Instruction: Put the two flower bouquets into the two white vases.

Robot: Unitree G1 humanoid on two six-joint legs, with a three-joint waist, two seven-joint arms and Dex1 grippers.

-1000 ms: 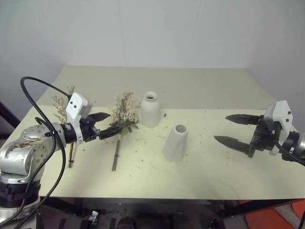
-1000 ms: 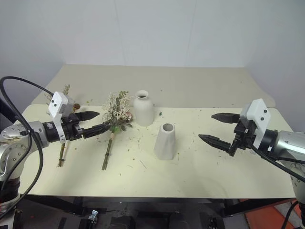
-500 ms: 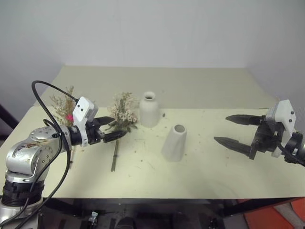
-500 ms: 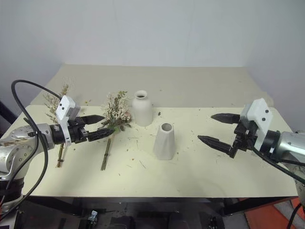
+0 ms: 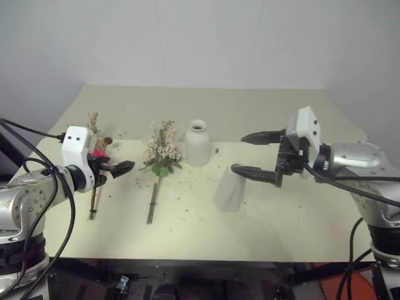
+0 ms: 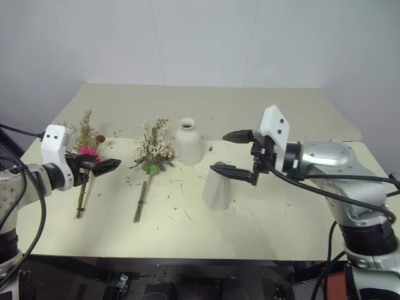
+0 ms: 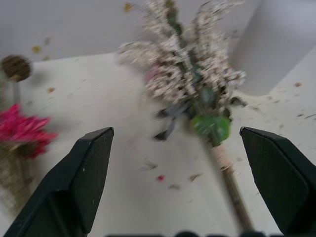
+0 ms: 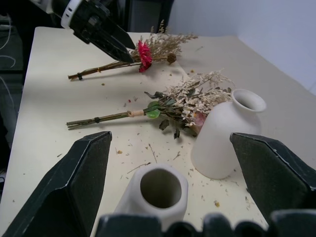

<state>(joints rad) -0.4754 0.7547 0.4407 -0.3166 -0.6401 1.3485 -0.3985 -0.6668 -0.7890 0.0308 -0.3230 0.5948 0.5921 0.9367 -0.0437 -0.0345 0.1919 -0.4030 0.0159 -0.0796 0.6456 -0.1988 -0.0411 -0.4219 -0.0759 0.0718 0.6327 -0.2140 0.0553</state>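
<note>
Both arms are shifting leftward compared with a second ago: the left gripper (image 5: 119, 167) is pulling away from the cream-and-pink bouquet (image 5: 160, 150) toward the dried-grass bouquet (image 5: 95, 140) with its magenta daisy, and the right gripper (image 6: 230, 153) is swinging in from the right side of the table (image 5: 300, 219) to hover at the tapered cone vase (image 6: 217, 185). Going left to right, the grass bouquet is lying flat at the far left, the cream bouquet is lying just beside the bottle-shaped vase (image 5: 197, 143), and the cone vase is standing nearer and to the right of it; both vases are upright and empty. Both pincers are standing spread wide, pinching nothing. By my reading, the task is only beginning, with the left arm lining up on a bouquet and the right readying to steady the cone vase; the next move calls for lowering the left fingers around a stem bundle before closing. From the right wrist view, the cone vase's open mouth (image 8: 160, 188) is showing plainly between the spread fingers, while the left wrist view is showing the cream bouquet's green leaf and wrapped stem up close.
</note>
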